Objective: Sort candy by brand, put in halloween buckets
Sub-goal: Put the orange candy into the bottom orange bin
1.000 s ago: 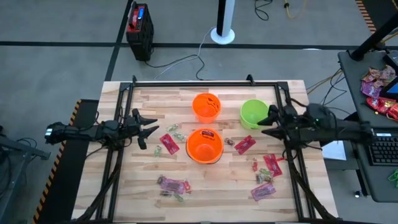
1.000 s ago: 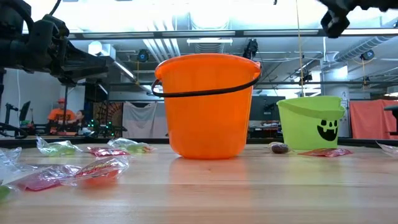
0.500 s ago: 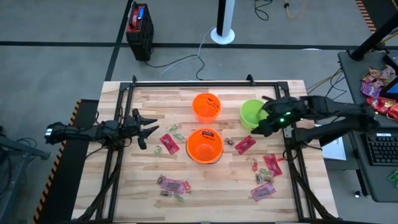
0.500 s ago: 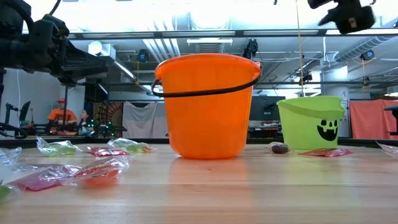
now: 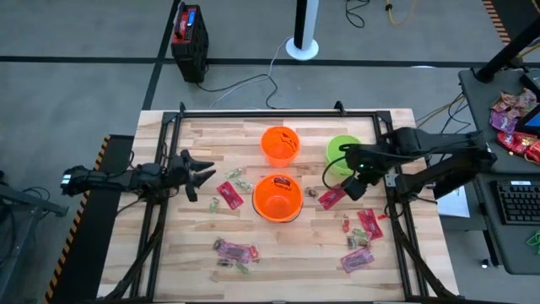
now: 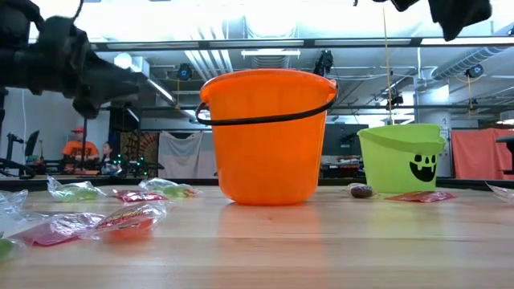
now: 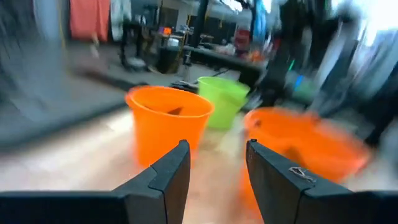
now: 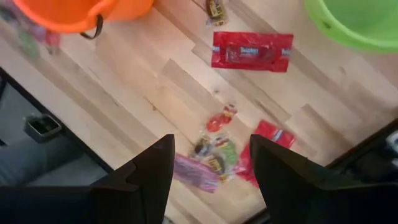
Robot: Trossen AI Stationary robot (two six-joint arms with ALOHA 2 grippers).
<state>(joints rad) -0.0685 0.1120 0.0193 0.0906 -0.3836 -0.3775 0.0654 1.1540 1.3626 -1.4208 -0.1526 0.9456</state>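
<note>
Three halloween buckets stand upright mid-table: a far orange one (image 5: 280, 145), a near orange one (image 5: 278, 197) and a green one (image 5: 342, 154). Candy lies flat around them: a red packet (image 5: 332, 197) right of the near orange bucket, another red packet (image 5: 228, 194), pink packets (image 5: 234, 250) and more at the near right (image 5: 359, 245). My right gripper (image 5: 353, 181) is open and hovers above the table, pointing down; its wrist view (image 8: 211, 146) shows the red packet (image 8: 252, 50) and mixed pieces (image 8: 214, 155) below. My left gripper (image 5: 202, 177) is open, level, facing the buckets (image 7: 217, 149).
A dark metal frame (image 5: 270, 112) borders the table. A black-and-red box (image 5: 190, 32) sits on the floor beyond the far edge. A heap of packets (image 5: 515, 118) and a keyboard lie on a side desk at right. People (image 6: 80, 144) show far behind.
My right gripper has come from beside the green bucket a little toward the near side, tipping to point down above the red packet. No candy or bucket has moved.
</note>
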